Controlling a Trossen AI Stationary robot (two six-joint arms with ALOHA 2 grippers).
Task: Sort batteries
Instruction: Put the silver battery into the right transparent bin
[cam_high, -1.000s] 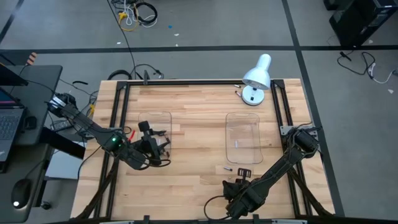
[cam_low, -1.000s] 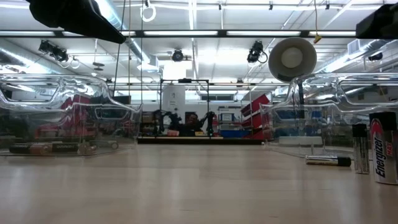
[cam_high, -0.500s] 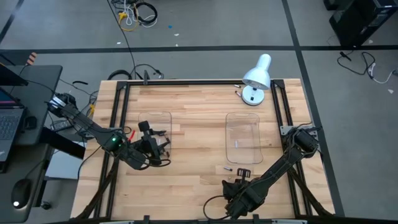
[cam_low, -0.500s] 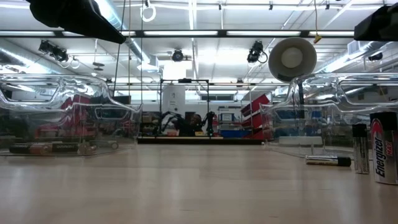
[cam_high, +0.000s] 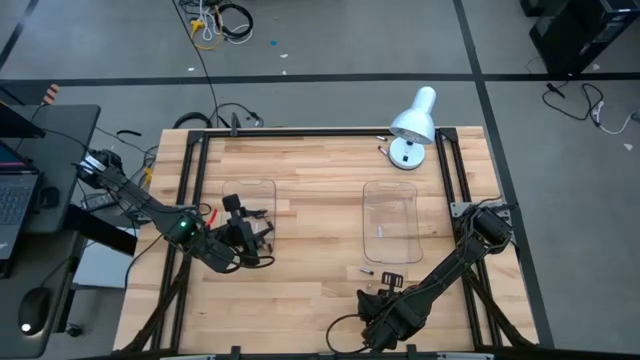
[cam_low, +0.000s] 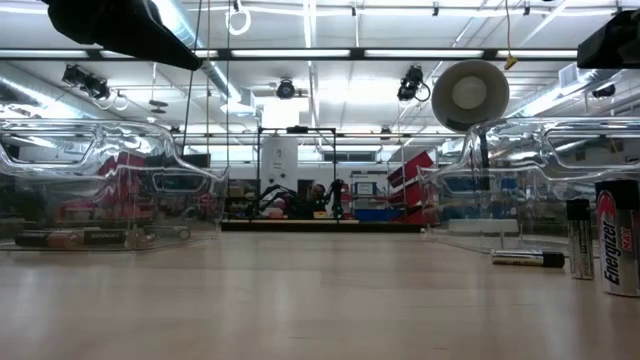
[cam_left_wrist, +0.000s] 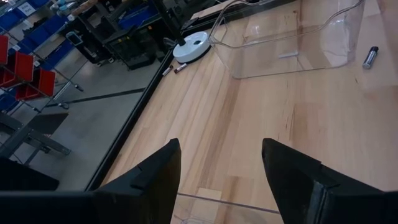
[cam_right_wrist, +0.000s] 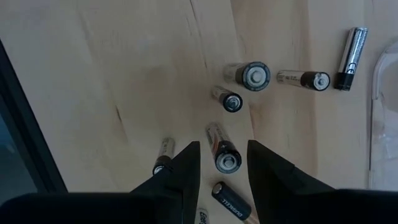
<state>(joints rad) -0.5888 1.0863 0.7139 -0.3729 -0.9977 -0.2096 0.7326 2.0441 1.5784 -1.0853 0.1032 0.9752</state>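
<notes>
Several batteries stand and lie on the wood near the table's front right: a thick one (cam_right_wrist: 252, 74), thin ones (cam_right_wrist: 303, 79) (cam_right_wrist: 349, 50) (cam_right_wrist: 229, 99), and one on end (cam_right_wrist: 225, 155). My right gripper (cam_right_wrist: 222, 144) (cam_high: 385, 292) points down over them, open. Its fingers stand on either side of the battery on end, with gaps showing on both sides. More batteries (cam_low: 80, 238) lie in the left clear tray (cam_high: 250, 205). My left gripper (cam_left_wrist: 217, 149) (cam_high: 242, 236) hangs open over that tray's near end, with nothing between its fingers. The low view shows standing batteries (cam_low: 618, 240) (cam_low: 578, 238) and a lying one (cam_low: 530, 258).
The right clear tray (cam_high: 390, 222) lies beyond the loose batteries, its rim (cam_right_wrist: 379, 112) close to them. A white desk lamp (cam_high: 412, 125) stands at the far right corner. A black frame rail (cam_high: 450, 170) runs along the table's edges. Bare wood lies between the two trays.
</notes>
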